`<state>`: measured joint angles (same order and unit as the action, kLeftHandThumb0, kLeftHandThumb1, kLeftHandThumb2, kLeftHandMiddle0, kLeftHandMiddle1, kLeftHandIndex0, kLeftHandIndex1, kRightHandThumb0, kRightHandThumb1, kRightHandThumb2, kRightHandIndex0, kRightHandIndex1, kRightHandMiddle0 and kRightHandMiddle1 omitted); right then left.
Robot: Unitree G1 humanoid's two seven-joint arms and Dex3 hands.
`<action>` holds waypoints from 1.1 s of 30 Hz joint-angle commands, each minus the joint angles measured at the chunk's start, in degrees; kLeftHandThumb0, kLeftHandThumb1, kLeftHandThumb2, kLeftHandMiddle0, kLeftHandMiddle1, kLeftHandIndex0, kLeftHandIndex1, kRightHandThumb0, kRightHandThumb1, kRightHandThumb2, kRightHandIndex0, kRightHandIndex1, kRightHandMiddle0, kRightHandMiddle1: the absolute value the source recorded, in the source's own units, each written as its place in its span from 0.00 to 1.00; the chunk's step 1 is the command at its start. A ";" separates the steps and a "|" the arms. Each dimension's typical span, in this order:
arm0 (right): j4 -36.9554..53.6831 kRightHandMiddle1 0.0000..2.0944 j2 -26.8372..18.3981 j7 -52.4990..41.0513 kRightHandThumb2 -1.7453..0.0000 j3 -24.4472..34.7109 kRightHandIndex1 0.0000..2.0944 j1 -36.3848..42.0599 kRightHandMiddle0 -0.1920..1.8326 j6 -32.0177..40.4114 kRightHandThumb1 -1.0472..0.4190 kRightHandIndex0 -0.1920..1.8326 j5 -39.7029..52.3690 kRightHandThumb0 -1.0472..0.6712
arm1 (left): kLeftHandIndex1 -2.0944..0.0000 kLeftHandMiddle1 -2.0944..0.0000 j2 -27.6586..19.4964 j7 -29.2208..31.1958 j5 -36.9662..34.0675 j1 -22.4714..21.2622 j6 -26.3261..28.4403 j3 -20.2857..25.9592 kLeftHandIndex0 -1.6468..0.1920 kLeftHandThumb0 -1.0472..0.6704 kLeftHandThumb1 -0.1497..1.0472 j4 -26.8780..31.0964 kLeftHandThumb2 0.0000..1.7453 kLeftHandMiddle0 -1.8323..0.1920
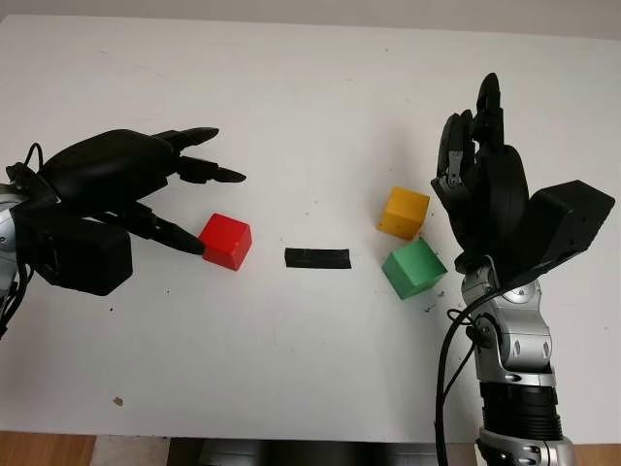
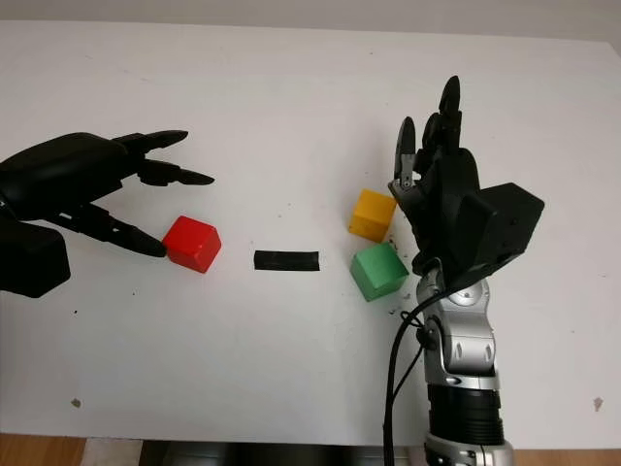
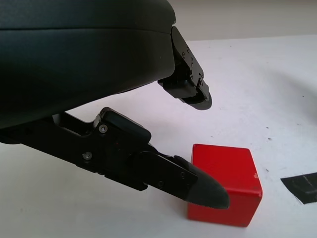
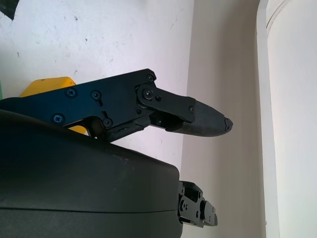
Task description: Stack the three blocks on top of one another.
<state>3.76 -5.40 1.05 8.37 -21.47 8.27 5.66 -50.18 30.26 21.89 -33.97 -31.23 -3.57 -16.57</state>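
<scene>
In the left wrist view, the lower finger of the left hand (image 3: 198, 186) covers the near lower corner of the red block (image 3: 225, 183), so contact there cannot be judged. The black tape strip (image 3: 303, 184) is cut off by the picture's edge. In the right wrist view, the right hand (image 4: 119, 106) hides most of the yellow block (image 4: 47, 85), leaving 1 corner showing. The green block (image 4: 1, 91) is a sliver at the edge.

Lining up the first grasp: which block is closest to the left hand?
The red cube-shaped block, beside the left hand; the yellow and green blocks sit by the right hand.
</scene>
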 commanded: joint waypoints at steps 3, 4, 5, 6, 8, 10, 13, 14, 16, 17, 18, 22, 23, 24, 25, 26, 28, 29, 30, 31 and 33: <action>0.91 0.00 -0.28 -0.46 0.63 0.24 0.00 0.64 0.00 0.02 0.00 0.00 0.41 0.27 | 0.97 0.98 -0.25 -1.59 1.72 1.99 0.00 -0.35 0.63 0.14 0.90 2.38 0.03 0.89; 0.85 0.00 -0.33 -0.58 0.63 0.22 0.00 0.71 0.00 -0.14 0.00 0.00 0.39 0.27 | 0.97 0.97 -0.44 -3.34 3.78 2.65 -0.28 -0.30 0.63 0.14 0.90 3.26 0.03 0.89; 0.77 0.00 -0.39 -0.66 0.63 0.19 0.00 0.77 0.00 -0.32 0.00 0.00 0.30 0.27 | 0.97 0.97 -0.60 -5.20 5.90 3.42 -0.57 -0.24 0.62 0.14 0.90 4.12 0.03 0.88; 0.72 0.00 -0.40 -0.78 0.63 0.21 0.00 0.82 0.00 -0.45 0.00 0.00 0.34 0.27 | 0.97 0.97 -0.69 -7.07 7.87 4.16 -0.91 -0.21 0.62 0.14 0.89 4.78 0.02 0.88; 0.66 0.00 -0.24 -0.97 0.64 0.42 0.00 0.88 0.00 -0.59 0.00 0.00 0.76 0.27 | 0.97 0.97 -0.97 -9.99 11.83 5.60 -0.60 -0.30 0.62 0.15 0.88 6.48 0.03 0.89; 0.82 0.00 -0.26 -1.02 0.64 0.43 0.00 0.95 0.00 -0.26 0.00 0.00 0.86 0.27 | 0.97 0.97 -0.87 -12.61 14.39 6.73 -0.76 -0.28 0.62 0.16 0.88 7.48 0.03 0.88; 1.02 0.00 -0.46 -1.01 0.64 0.20 0.00 1.06 0.00 -0.08 0.00 0.00 0.46 0.27 | 0.96 0.97 -0.48 -15.24 15.95 7.72 -1.22 -0.41 0.59 0.17 0.87 7.82 0.03 0.87; 0.86 0.00 -0.53 -1.10 0.64 0.21 0.00 1.05 0.00 -0.22 0.00 0.00 0.43 0.27 | 0.95 0.97 -0.35 -15.99 16.14 7.89 -1.54 -0.50 0.58 0.18 0.87 7.67 0.03 0.86; 0.86 0.00 -0.61 -1.26 0.64 0.14 0.00 1.16 0.00 -0.28 0.00 0.00 0.33 0.26 | 0.94 0.96 -0.24 -17.22 16.38 8.09 -2.35 -0.77 0.57 0.19 0.86 7.17 0.03 0.85; 0.77 0.00 -0.62 -1.35 0.64 0.13 0.00 1.19 0.00 -0.41 0.00 0.00 0.30 0.26 | 0.93 0.97 -0.25 -17.61 16.50 8.12 -2.68 -0.96 0.56 0.20 0.86 6.92 0.03 0.84; 0.74 0.00 -0.61 -1.39 0.64 0.10 0.00 1.21 0.00 -0.45 0.00 0.00 0.25 0.26 | 0.93 0.97 -0.23 -17.79 16.49 8.14 -2.86 -1.16 0.56 0.20 0.86 6.72 0.03 0.84; 0.62 0.00 -0.53 -1.46 0.63 0.07 0.00 1.11 0.00 -0.57 0.00 0.00 0.12 0.26 | 0.91 0.97 -0.04 -18.99 16.63 8.25 -3.90 -1.76 0.55 0.21 0.85 5.88 0.03 0.84; 0.57 0.00 -0.51 -1.47 0.63 0.10 0.00 1.07 0.00 -0.65 0.00 0.00 0.13 0.26 | 0.89 0.97 -0.04 -19.67 16.94 8.29 -4.26 -1.91 0.56 0.21 0.85 5.65 0.03 0.83; 0.51 0.00 -0.53 -1.55 0.63 0.12 0.00 1.04 0.00 -0.73 0.00 0.00 0.18 0.27 | 0.81 0.97 0.09 -20.72 17.00 8.31 -5.09 -2.03 0.60 0.22 0.84 5.15 0.03 0.82; 0.47 0.00 -0.55 -1.62 0.63 0.14 0.00 1.02 0.00 -0.80 0.00 0.00 0.21 0.27 | 0.72 0.97 0.16 -21.49 17.02 8.30 -5.68 -2.15 0.64 0.22 0.84 4.75 0.03 0.81; 0.44 0.00 -0.62 -1.68 0.63 0.12 0.00 1.01 0.00 -0.78 0.00 0.00 0.16 0.27 | 0.67 0.97 0.34 -22.40 16.59 8.22 -6.72 -2.22 0.67 0.22 0.84 3.97 0.03 0.81; 0.38 0.00 -0.62 -1.74 0.63 0.18 0.00 1.04 0.00 -0.82 0.00 0.00 0.17 0.27 | 0.57 0.97 0.96 -24.73 15.66 7.95 -9.26 -2.30 0.68 0.26 0.84 2.03 0.03 0.78; 0.38 0.00 -0.53 -1.67 0.63 0.25 0.00 1.05 0.00 -0.73 0.00 0.00 0.24 0.27 | 0.54 0.97 1.35 -26.43 15.44 7.72 -10.93 -2.31 0.68 0.27 0.83 0.78 0.03 0.77; 0.39 0.00 -0.46 -1.61 0.63 0.30 0.00 1.05 0.00 -0.66 0.00 0.00 0.30 0.27 | 0.49 0.96 1.58 -27.66 15.43 7.51 -12.12 -2.33 0.69 0.30 0.85 -0.15 0.03 0.75; 0.41 0.00 -0.54 -1.65 0.63 0.27 0.00 1.08 0.00 -0.63 0.00 0.00 0.24 0.27 | 0.47 0.96 1.73 -29.00 15.82 7.22 -13.25 -2.39 0.69 0.31 0.85 -0.96 0.03 0.74; 0.52 0.00 -0.59 -1.71 0.63 0.24 0.00 1.12 0.00 -0.54 0.00 0.00 0.21 0.27 | 0.42 0.96 1.89 -30.61 16.42 6.75 -14.60 -2.49 0.70 0.32 0.87 -2.08 0.03 0.73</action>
<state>3.75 -5.46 -0.60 8.38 -20.91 8.21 5.93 -48.28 0.66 38.07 -26.64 -45.03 -5.80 -18.10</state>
